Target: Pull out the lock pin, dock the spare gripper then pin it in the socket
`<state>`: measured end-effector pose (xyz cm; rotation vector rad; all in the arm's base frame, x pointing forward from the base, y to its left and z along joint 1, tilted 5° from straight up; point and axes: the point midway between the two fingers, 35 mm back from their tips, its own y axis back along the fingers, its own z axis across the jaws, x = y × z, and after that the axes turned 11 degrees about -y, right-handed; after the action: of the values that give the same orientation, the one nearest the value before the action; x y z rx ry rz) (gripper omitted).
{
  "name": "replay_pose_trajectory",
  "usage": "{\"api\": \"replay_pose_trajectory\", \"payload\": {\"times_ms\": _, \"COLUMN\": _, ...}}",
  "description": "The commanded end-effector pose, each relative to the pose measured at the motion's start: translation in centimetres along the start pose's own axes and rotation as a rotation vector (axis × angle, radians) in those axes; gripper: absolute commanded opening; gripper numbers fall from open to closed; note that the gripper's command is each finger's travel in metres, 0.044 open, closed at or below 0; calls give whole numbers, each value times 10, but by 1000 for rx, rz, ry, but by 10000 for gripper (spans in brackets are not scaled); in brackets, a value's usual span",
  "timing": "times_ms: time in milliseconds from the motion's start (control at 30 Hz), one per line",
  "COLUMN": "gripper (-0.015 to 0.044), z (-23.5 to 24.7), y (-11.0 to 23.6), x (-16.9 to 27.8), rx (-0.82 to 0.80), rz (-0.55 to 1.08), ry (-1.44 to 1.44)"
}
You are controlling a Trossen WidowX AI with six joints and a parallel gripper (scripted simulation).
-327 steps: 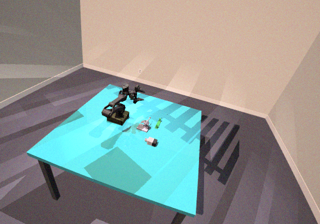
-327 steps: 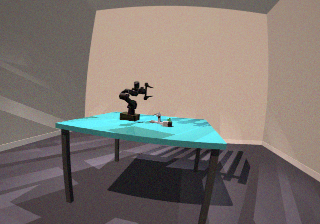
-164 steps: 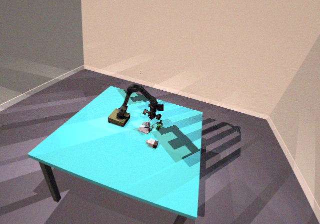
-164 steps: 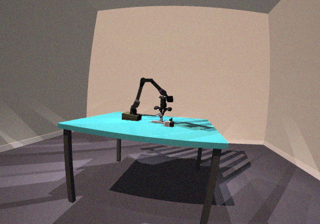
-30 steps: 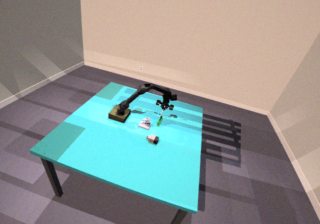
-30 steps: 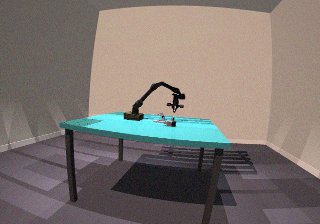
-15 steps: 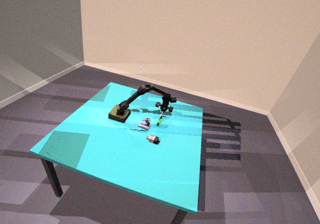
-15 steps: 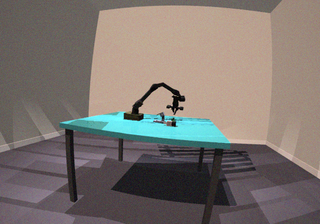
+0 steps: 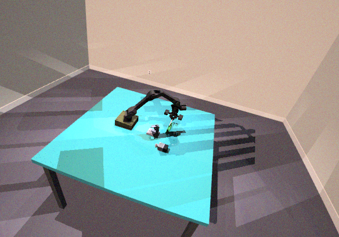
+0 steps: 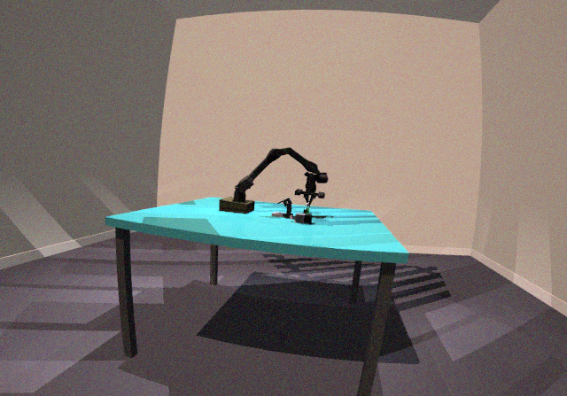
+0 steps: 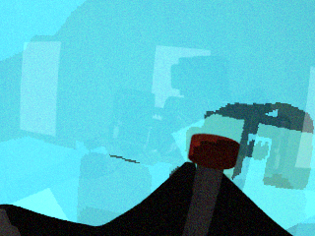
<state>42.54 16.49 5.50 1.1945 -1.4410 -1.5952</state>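
My gripper (image 9: 172,120) (image 10: 308,204) (image 11: 198,173) is shut on the lock pin. The pin (image 11: 214,151) shows its dark red head and a grey shaft between the fingertips in the wrist view. The fingers hang above the table, right of the mount. The mount (image 9: 149,131) (image 10: 287,207) has a pale base and an upright part, now largely in shadow; whether its socket is empty is too small to tell. The spare gripper (image 9: 162,147) (image 10: 303,218), a grey and black block with a small pale end, lies on the table in front of the mount, apart from it.
A green object (image 9: 169,128) (image 10: 306,210) stands close beneath the fingers; any contact is too small to tell. The arm's wooden base block (image 9: 126,121) (image 10: 236,205) is left of the mount on the cyan table (image 9: 131,171) (image 10: 182,227). Dark shadows cross the table around the mount.
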Motion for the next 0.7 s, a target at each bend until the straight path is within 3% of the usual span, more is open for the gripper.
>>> {"api": "replay_pose_trajectory", "payload": {"times_ms": 0, "gripper": 0, "z": 0, "y": -7, "x": 1, "rx": -1, "rz": 1, "ry": 3}}
{"api": "replay_pose_trajectory", "payload": {"times_ms": 667, "gripper": 0, "z": -2, "y": -22, "x": 4, "rx": 2, "rz": -1, "ry": 4}}
